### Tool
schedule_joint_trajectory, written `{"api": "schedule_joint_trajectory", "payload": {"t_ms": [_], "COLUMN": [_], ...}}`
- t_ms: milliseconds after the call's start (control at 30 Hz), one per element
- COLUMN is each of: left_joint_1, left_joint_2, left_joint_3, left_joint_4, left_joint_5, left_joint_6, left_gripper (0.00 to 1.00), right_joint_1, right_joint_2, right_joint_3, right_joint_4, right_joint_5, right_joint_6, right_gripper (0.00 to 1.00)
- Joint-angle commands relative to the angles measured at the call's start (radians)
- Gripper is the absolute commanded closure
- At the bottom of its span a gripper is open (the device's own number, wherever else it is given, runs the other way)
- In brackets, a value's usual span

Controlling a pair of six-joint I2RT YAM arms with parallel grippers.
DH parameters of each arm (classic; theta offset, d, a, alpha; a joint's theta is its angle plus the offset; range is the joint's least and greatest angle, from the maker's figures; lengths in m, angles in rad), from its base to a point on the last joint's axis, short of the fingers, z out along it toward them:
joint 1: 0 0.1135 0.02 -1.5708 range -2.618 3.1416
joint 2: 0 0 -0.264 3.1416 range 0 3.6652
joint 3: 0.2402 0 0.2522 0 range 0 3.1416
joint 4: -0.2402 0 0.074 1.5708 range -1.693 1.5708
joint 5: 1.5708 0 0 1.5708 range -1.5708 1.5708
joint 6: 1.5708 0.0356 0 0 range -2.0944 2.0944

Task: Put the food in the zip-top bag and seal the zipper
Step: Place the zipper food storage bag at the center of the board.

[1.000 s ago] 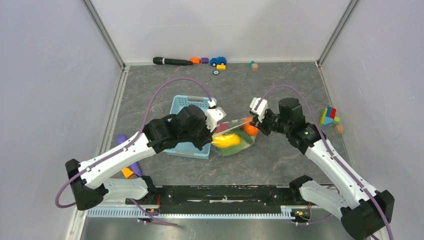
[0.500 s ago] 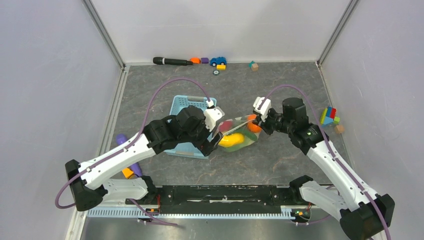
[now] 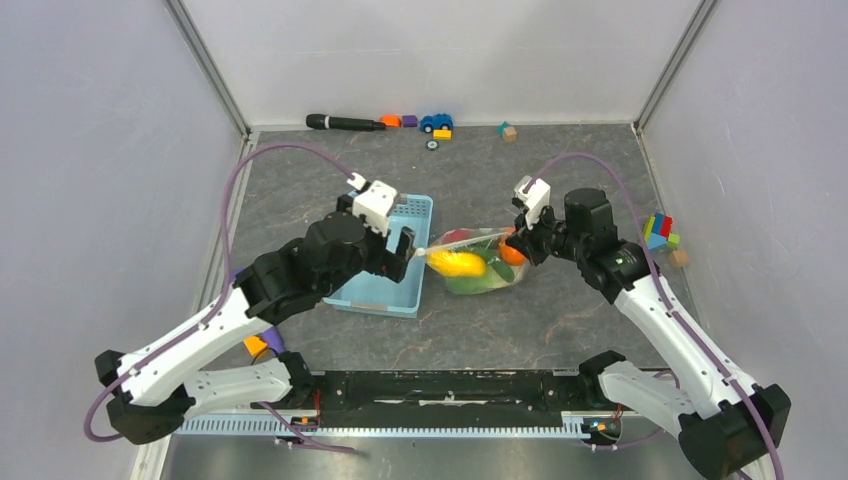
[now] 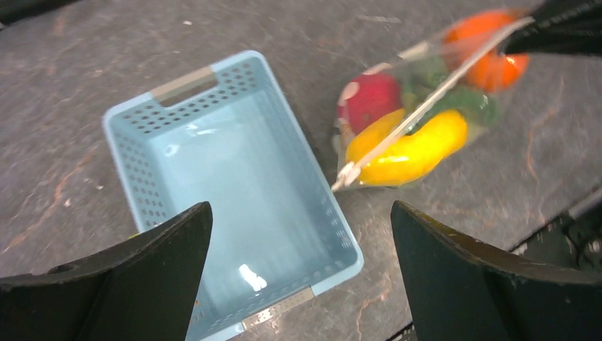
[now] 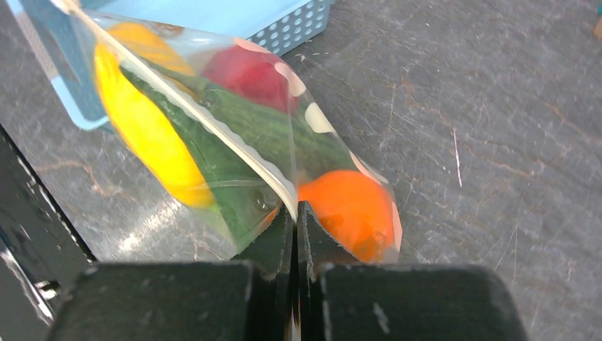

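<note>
The zip-top bag (image 3: 478, 264) lies on the grey table just right of the basket. Through it I see the food: a yellow piece (image 4: 412, 148), a red one (image 4: 369, 99), a green cucumber (image 5: 264, 133) and an orange ball (image 5: 349, 207). The white zipper (image 4: 434, 96) runs straight along the bag's top edge. My right gripper (image 5: 294, 213) is shut on the bag's right end, at the zipper (image 5: 213, 122). My left gripper (image 4: 299, 207) hangs wide open above the basket, holding nothing, a short way left of the bag's free end.
The light-blue lattice basket (image 4: 181, 84) looks empty and sits partly under my left arm (image 3: 300, 275). A purple rod (image 3: 241, 276) and an orange wedge (image 3: 255, 346) lie at the left. Small toys (image 3: 436, 122) line the back wall; coloured blocks (image 3: 657, 233) sit far right.
My left gripper has opened, let go of the bag's left end and drawn back up and to the left over the basket. The right gripper keeps its hold.
</note>
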State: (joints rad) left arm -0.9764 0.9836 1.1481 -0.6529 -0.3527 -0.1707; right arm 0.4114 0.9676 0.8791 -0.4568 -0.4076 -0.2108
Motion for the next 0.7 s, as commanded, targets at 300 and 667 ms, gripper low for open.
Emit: {"api": "schedule_joint_trajectory", "payload": {"t_ms": [300, 667], "left_joint_1": [0.233, 0.381], "left_joint_2": [0.003, 0.093], "left_joint_3": [-0.053, -0.075], "left_joint_4": [-0.004, 0.039], "left_joint_5": [-0.264, -0.215], "left_joint_6": [-0.250, -0.261], "left_gripper": [0.00, 0.00], "right_joint_1": [-0.293, -0.533], "right_joint_2": [0.231, 0.504], "right_joint_3": [0.136, 0.187], "right_joint_4": [-0.019, 0.115], "right_joint_5": [0.086, 0.019], "right_joint_6": [0.350, 0.277], "right_gripper": [1.00, 0.89]}}
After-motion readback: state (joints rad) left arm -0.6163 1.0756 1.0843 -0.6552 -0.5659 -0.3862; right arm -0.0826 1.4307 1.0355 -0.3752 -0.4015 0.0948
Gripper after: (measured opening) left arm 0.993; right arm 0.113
